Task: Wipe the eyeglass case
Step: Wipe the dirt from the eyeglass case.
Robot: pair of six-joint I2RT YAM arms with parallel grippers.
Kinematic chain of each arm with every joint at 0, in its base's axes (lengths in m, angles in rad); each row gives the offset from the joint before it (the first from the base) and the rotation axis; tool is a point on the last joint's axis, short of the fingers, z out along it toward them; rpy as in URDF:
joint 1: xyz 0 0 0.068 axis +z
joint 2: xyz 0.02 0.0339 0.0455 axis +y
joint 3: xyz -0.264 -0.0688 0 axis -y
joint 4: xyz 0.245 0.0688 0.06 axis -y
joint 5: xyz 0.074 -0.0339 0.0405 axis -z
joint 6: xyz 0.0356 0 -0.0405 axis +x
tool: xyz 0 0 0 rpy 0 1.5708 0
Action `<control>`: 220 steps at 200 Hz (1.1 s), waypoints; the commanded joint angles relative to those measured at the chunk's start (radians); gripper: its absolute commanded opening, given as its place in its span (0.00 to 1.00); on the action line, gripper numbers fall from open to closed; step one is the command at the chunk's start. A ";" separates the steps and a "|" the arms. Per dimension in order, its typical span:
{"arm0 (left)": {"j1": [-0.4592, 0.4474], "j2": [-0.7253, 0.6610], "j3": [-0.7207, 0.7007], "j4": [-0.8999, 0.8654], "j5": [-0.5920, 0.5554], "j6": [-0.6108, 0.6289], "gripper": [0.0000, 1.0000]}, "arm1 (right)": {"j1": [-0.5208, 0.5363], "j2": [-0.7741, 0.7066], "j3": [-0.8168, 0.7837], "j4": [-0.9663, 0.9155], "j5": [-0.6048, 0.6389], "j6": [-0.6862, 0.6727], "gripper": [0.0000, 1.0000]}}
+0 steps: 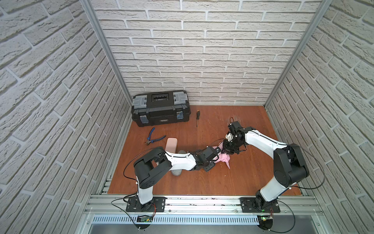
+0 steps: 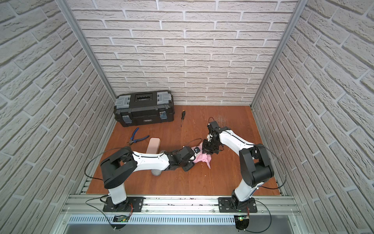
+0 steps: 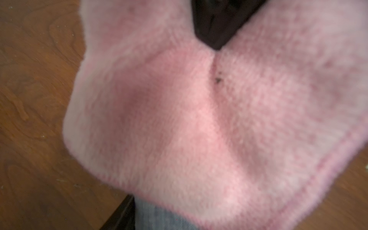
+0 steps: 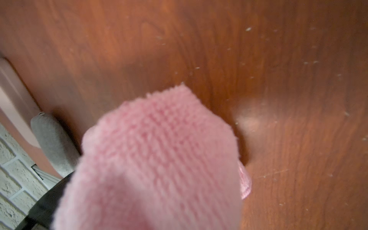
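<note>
Here the right pincer [image 1: 225, 151] is clamped shut on a pink cloth [image 1: 223, 159], whose bunched rest lies on the wooden surface [image 1: 202, 182] well away from the black toolbox [image 1: 160, 108], and the left pincer [image 1: 210, 166] sits against the cloth's toolbox-side edge, gripping the cloth. Nearer the toolbox, the pale pink eyeglass case [image 1: 172, 144] lies flat, touched by neither pincer, with a grey fuzzy roll [image 1: 176, 172] just beside its end farther from the toolbox, running under the left arm [image 1: 180, 160].
</note>
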 commanded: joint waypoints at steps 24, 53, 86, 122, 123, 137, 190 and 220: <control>-0.014 -0.004 -0.032 -0.047 -0.032 0.019 0.50 | -0.060 -0.024 0.090 -0.176 0.494 -0.144 0.02; -0.015 -0.005 -0.033 -0.050 -0.038 0.016 0.50 | -0.011 -0.059 0.129 -0.195 0.332 -0.130 0.02; -0.015 -0.006 -0.023 -0.061 -0.039 0.019 0.49 | 0.091 -0.054 0.063 -0.030 -0.027 0.026 0.02; -0.018 -0.008 -0.032 -0.058 -0.042 0.018 0.49 | 0.037 0.008 -0.032 0.061 -0.087 0.037 0.02; -0.018 -0.009 -0.033 -0.057 -0.042 0.018 0.49 | 0.031 0.009 -0.033 0.058 -0.084 0.032 0.02; -0.019 -0.013 -0.041 -0.054 -0.044 0.017 0.49 | -0.043 0.015 -0.035 -0.006 0.048 -0.017 0.02; -0.026 -0.020 -0.036 -0.067 -0.048 0.021 0.49 | 0.003 -0.066 0.166 -0.165 0.293 -0.072 0.02; -0.032 -0.012 -0.023 -0.079 -0.052 0.020 0.50 | 0.098 -0.017 0.114 -0.007 -0.019 0.051 0.02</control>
